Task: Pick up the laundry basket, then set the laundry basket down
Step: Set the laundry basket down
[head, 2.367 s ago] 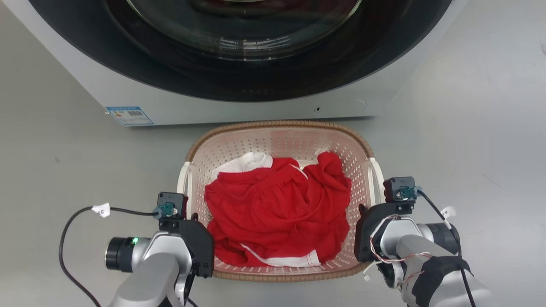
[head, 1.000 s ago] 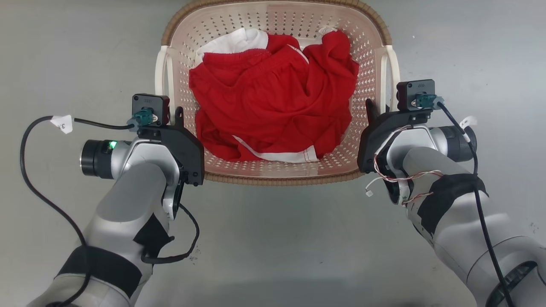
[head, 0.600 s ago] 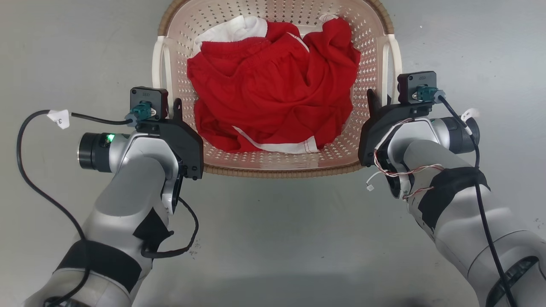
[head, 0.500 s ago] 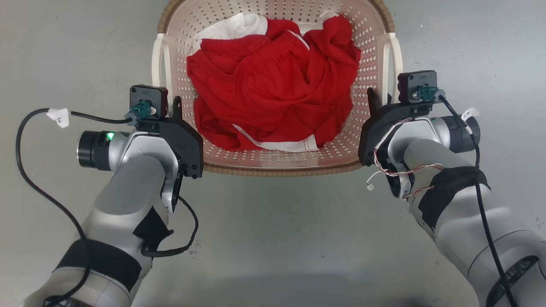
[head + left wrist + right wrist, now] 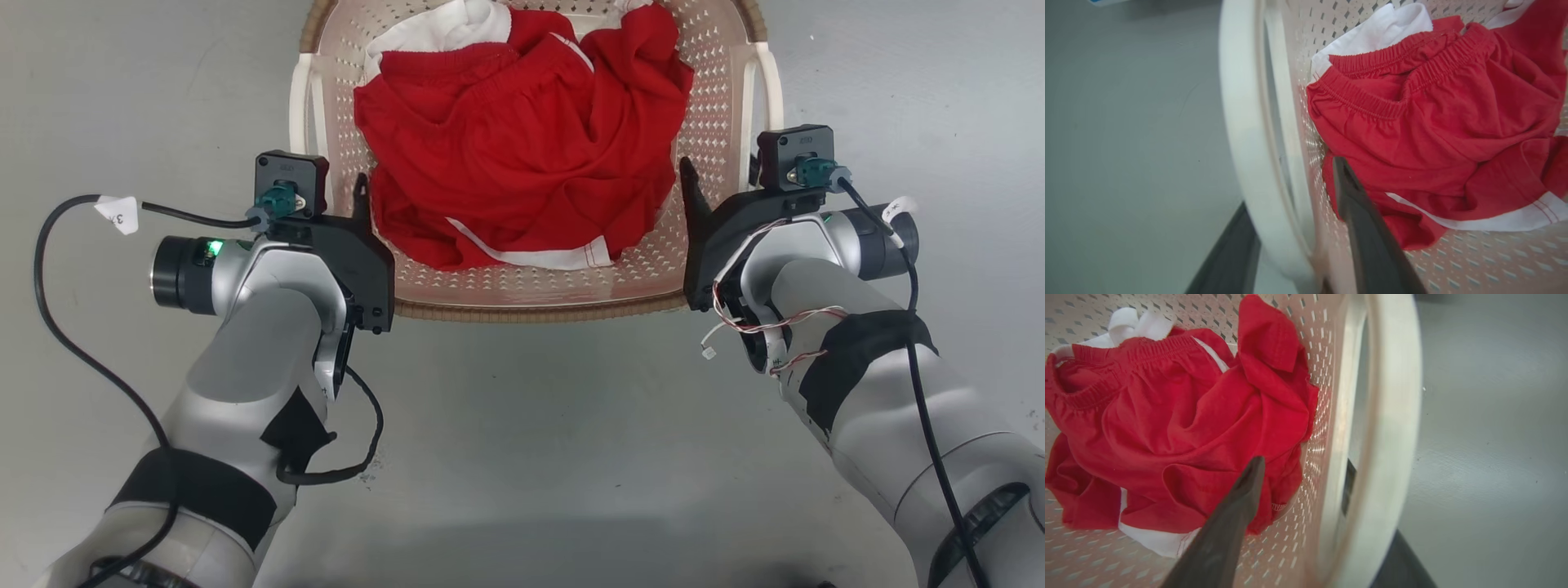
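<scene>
Your left gripper (image 5: 1290, 192) is opening across the left side of the laundry basket (image 5: 531, 309): one dark finger lies inside against the perforated wall, and the other runs outside under the white handle (image 5: 300, 106). The right gripper (image 5: 1302, 465) is opening across the basket's right side in the same way, with its inner finger beside the red clothing (image 5: 522, 147) and its outer finger behind the right handle (image 5: 767, 82). The basket sits between the two grippers over the grey floor (image 5: 531, 457), and you cannot tell whether it touches the floor. A white garment (image 5: 457, 20) shows at the far side of the basket. Left of the basket, a cable tag (image 5: 117, 214) bears a handwritten "3" and an unclear mark. The tag right of the basket (image 5: 896, 210) is too small to read.
</scene>
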You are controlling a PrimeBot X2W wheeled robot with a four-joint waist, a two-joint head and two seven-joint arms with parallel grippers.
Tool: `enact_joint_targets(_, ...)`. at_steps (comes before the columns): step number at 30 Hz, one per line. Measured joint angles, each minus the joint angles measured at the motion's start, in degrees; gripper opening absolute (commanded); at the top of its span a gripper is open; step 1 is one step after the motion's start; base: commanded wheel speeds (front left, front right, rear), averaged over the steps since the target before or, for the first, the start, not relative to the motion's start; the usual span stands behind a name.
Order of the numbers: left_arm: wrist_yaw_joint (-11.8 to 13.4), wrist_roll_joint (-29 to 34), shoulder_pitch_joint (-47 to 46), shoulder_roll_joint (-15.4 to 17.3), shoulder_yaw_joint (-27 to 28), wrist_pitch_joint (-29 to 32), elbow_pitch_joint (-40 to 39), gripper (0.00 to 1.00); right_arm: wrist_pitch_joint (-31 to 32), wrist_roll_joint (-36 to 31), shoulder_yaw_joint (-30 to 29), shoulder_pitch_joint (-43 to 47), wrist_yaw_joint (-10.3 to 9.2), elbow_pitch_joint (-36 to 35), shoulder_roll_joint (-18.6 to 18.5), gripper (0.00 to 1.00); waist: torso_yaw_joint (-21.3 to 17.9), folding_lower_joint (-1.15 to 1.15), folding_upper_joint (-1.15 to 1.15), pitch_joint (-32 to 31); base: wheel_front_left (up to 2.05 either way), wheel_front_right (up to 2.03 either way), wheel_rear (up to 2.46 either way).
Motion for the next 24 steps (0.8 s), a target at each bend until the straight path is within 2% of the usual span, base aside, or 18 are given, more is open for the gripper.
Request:
enact_joint_targets(1,0.0,0.0,0.0,-0.13,-0.02,-0.01,0.09,1.0,-0.27,-0.01,0.03,-0.04,0.0,-0.01,0.08,1.0,-0.01,0.0,0.0,0.01,0.0,0.0,0.0)
enact_joint_targets(12,0.0,0.0,-0.6,-0.27,-0.05,-1.02,1.2,1.0,-1.67,-0.23,0.08,-0.53,0.16,0.81,0.15,1.0,-0.25,0.0,0.0,-0.62,0.0,0.0,0.0)
enact_joint_targets(24,-0.58,0.03,1.72,0.55,-0.34,-3.37,2.29,1.0,-3.26,0.31,-0.18,1.41,0.16,1.63,0.19,1.0,-0.36,0.0,0.0,-5.95,0.0,0.0,0.0)
